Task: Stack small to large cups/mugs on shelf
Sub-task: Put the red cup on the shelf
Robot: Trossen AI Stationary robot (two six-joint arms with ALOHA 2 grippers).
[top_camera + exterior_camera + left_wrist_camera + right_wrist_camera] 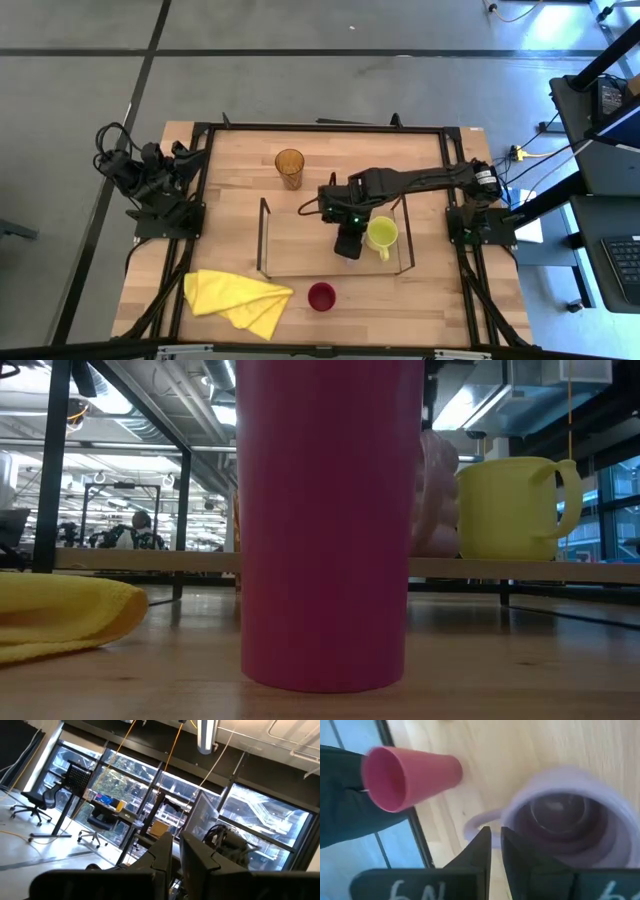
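High view, taken from left to right: the left arm sits folded at the table's left edge, its gripper [178, 160] well clear of everything; its own wrist view looks out into the room, with the two dark fingers [165, 857] nearly together, a thin gap between them and nothing held. On the tabletop [230, 190] near the front edge lies a crumpled yellow cloth [238, 297]. Behind it, toward the far side, the translucent amber tumbler [289, 168] stands upright on the bare table, apart from the shelf. The shelf [300, 245], a light-wood board with black wire frames at both short ends, lies in the middle of the table. In front of it, off the board, the small dark red cup [321, 296] stands upright on the table; in the low view this cup [325, 520] fills the middle of the frame. The right arm reaches in from the right side, and its gripper [346, 246] hangs over the right half of the shelf. Its wrist view shows the lilac mug [560, 817] directly below, handle toward the fingers [482, 852], which stand close together with a narrow gap and grip nothing visible. Just right of that gripper, the yellow-green mug [381, 235] stands upright on the shelf, and the low view shows it beside the lilac mug on the board.
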